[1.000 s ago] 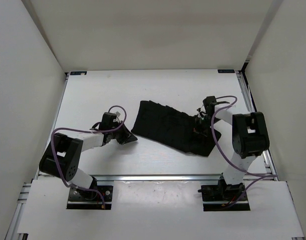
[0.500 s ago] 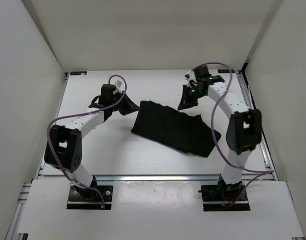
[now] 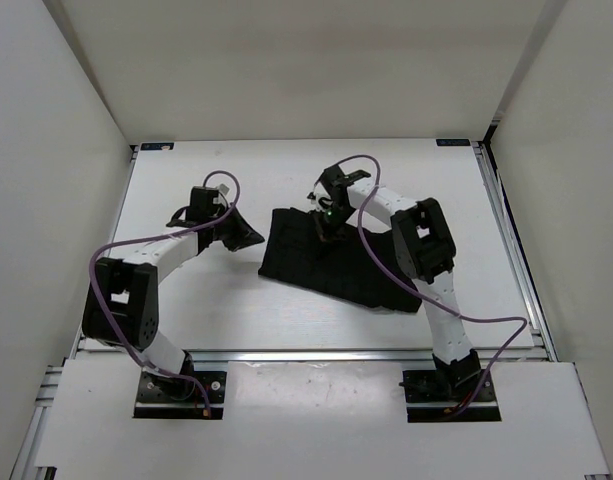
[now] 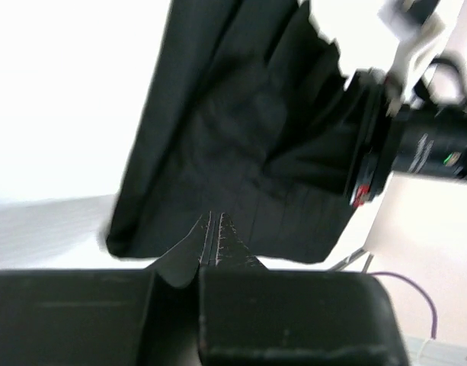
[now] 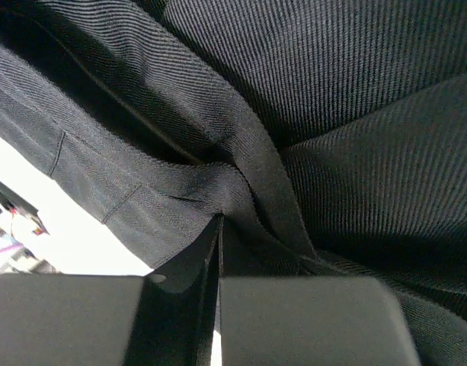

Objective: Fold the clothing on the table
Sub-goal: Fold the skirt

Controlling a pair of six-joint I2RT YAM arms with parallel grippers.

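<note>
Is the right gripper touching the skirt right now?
Touching. The right wrist view shows the right gripper shut on a bunched fold of the black pleated skirt; the fabric runs straight into the closed fingertips.

The clothing (image 3: 331, 262) is plain black with lengthwise pleats, lying on the white table (image 3: 196, 300) with black corner marks.
</note>
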